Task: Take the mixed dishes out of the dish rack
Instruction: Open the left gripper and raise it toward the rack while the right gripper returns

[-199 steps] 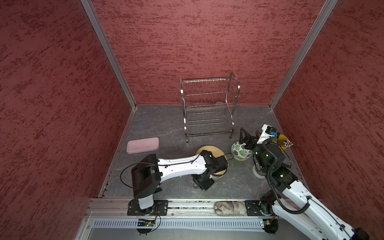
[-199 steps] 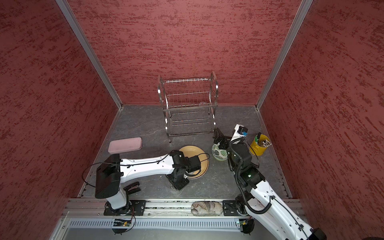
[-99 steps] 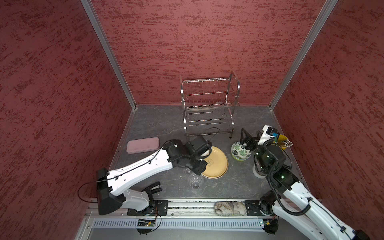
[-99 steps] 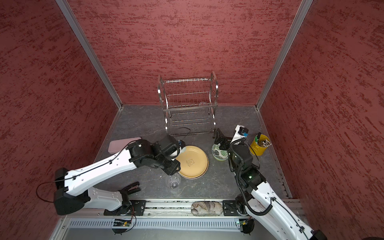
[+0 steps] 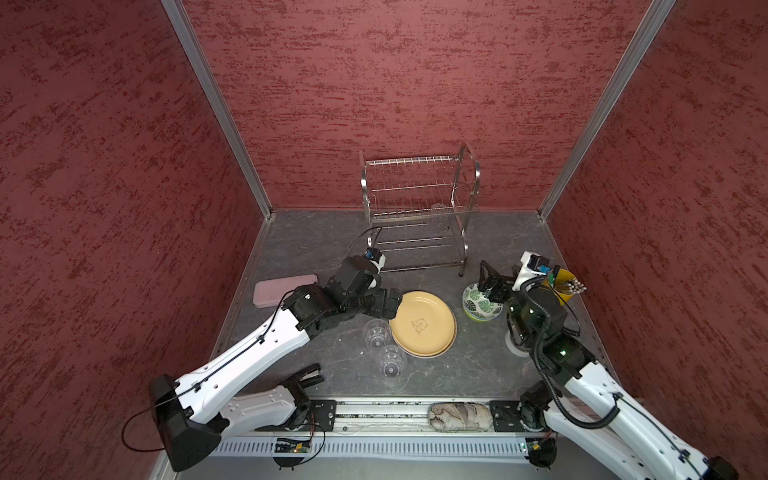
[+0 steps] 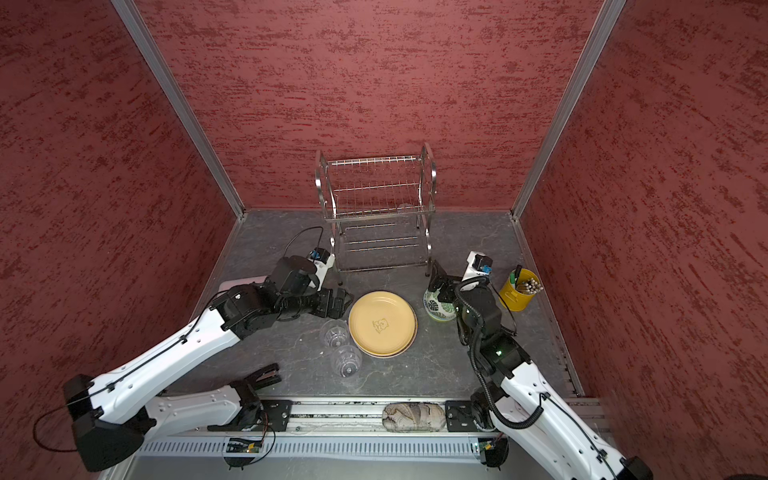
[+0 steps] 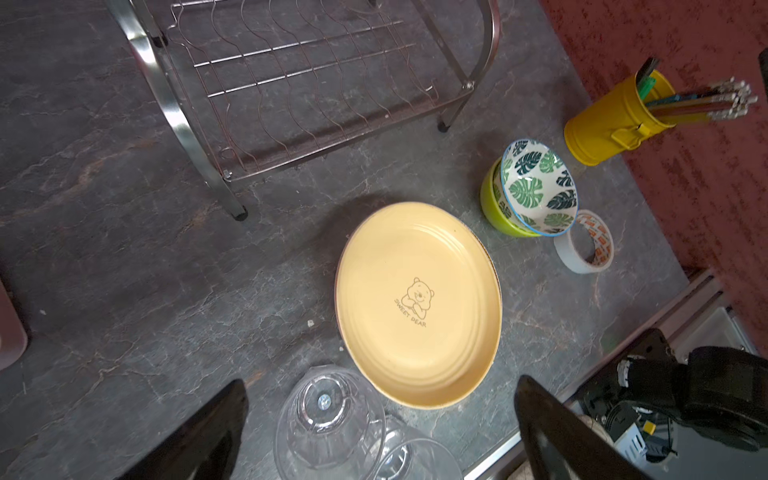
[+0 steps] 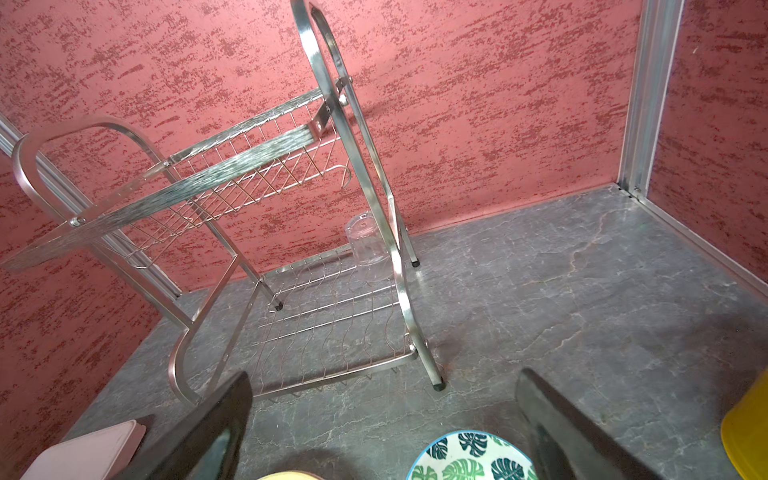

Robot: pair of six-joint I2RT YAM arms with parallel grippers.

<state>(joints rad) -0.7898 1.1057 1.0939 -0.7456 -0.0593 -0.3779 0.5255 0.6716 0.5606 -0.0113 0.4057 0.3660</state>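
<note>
Clock bearings were read in the top views, with 12 o'clock set toward the back wall.

1. Dish rack (image 5: pixel 419 216) (image 6: pixel 374 208): a two-tier steel wire rack was recorded upright at 12 o'clock on the grey table (image 5: pixel 291 241), close to the back wall.
2. Third clear tumbler (image 8: pixel 368 245): it was logged base-up on the rack's lower tier, in its 2 o'clock corner.
3. Tan-yellow plate (image 5: pixel 422 324) (image 6: pixel 382 324): it was found flat near the table's centre, at 6 o'clock of the rack, with the bear drawing upward. A further rim was noted beneath it; its kind could not be told.
4. Two clear tumblers (image 5: pixel 376 332) (image 5: pixel 390 361): these were logged on the table at 9 and 7 o'clock of the plate, close together, the first just beside the plate's rim.
5. Green-leaf bowl (image 7: pixel 540 187): it was found nested, tilted, inside the lime-green bowl (image 7: pixel 494 208), at 3 o'clock of the plate, near it but apart.
6. Left gripper (image 5: pixel 390 305) (image 7: pixel 382 384): it was held at 10 o'clock of the plate, by its rim, with jaws spread wide and closed on nothing.
7. Right gripper (image 5: pixel 492 284) (image 8: pixel 384 380): it was held over the 12 o'clock edge of the bowls, pointed toward the rack, with jaws wide apart and nothing gripped.
8. Sundries: a pink box (image 5: pixel 282 289) was listed at 9 o'clock of the left gripper, a yellow bucket (image 5: pixel 563 284) of utensils at 3 o'clock of the bowls, and a tape roll (image 7: pixel 584 243) at their 5 o'clock.
</note>
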